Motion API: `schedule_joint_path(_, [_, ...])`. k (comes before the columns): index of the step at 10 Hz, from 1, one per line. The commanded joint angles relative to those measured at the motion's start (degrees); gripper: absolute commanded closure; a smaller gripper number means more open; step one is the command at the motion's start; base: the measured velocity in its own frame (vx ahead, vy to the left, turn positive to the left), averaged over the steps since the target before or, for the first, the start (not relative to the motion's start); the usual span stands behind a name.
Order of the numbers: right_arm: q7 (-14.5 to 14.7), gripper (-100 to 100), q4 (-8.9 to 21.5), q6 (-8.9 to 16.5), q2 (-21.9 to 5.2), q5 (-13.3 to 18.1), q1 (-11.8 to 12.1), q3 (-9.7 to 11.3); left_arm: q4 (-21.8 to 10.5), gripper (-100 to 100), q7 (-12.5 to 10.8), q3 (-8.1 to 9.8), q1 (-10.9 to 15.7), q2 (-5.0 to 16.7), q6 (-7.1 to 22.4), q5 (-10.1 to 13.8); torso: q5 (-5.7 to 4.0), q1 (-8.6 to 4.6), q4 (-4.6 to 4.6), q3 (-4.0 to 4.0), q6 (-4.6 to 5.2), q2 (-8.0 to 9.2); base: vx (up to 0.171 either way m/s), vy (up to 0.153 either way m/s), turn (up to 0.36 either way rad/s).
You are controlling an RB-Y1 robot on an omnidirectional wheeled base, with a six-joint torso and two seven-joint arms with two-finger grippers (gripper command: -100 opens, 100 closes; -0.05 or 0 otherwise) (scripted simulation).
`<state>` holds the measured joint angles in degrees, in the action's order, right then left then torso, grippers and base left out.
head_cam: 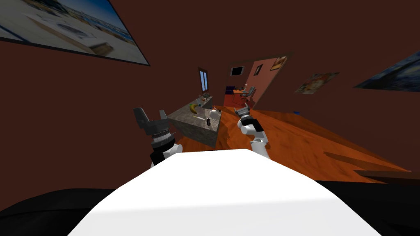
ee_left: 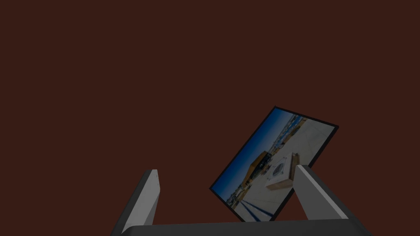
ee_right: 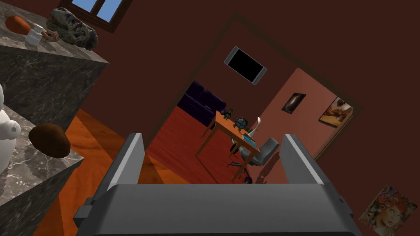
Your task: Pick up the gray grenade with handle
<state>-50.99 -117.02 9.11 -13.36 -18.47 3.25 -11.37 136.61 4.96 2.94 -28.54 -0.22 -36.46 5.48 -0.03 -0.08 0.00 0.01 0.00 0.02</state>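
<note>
A small dark object (head_cam: 208, 121), likely the grenade, stands near the front end of a grey stone-topped counter (head_cam: 197, 130) ahead of me; its handle cannot be made out. My left gripper (head_cam: 151, 116) is raised short of the counter's near left corner, and its fingers stand open and empty (ee_left: 227, 172). My right gripper (head_cam: 242, 110) hangs to the right of the counter, over the floor. It is open too (ee_right: 212, 139) with nothing between its fingers, and the counter's side (ee_right: 41, 82) lies beside it.
On the counter lie a banana (head_cam: 192, 108), a white rounded object (head_cam: 214, 112), a brown lump (ee_right: 49, 140) and a skull (ee_right: 74, 28). An orange wooden floor (head_cam: 295, 139) spreads to the right. A doorway beyond shows an orange table (ee_right: 229, 127) and a chair (ee_right: 258, 151).
</note>
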Motion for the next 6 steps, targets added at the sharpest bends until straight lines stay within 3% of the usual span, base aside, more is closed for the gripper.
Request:
schedule_joint_path(1, [-2.9, -100, 0.5, 2.9, -0.2, -0.6, -0.9, -0.6, 0.0, 0, 0.0, 0.0, 0.0, 0.0, 0.0, 0.0, 0.0, 0.0, 0.0, 0.0, 0.0, 0.0, -0.02, -0.023, 0.02])
schedule_joint_path(2, [-3.3, -100, 0.5, 3.2, -0.2, -0.6, -0.9, -0.6, 0.0, 0, 0.0, 0.0, 0.0, 0.0, 0.0, 0.0, 0.0, 0.01, 0.0, 0.01, 0.02, 0.01, -0.011, -0.01, -0.007])
schedule_joint_path(5, [-8.7, -100, 3.2, 8.6, -0.6, -3.0, -4.9, -3.1, 0.0, 0, 0.0, 0.0, 0.0, 0.0, 0.0, 0.0, 0.01, 0.06, 0.0, 0.0, 0.02, 0.01, -0.018, -0.007, 0.033])
schedule_joint_path(6, [-10.4, -100, 3.2, 10.2, -0.6, -3.0, -4.9, -3.1, 0.0, 0, 0.0, 0.0, 0.0, 0.0, 0.0, 0.0, 0.01, 0.07, 0.0, 0.0, 0.01, 0.01, -0.019, -0.005, 0.021])
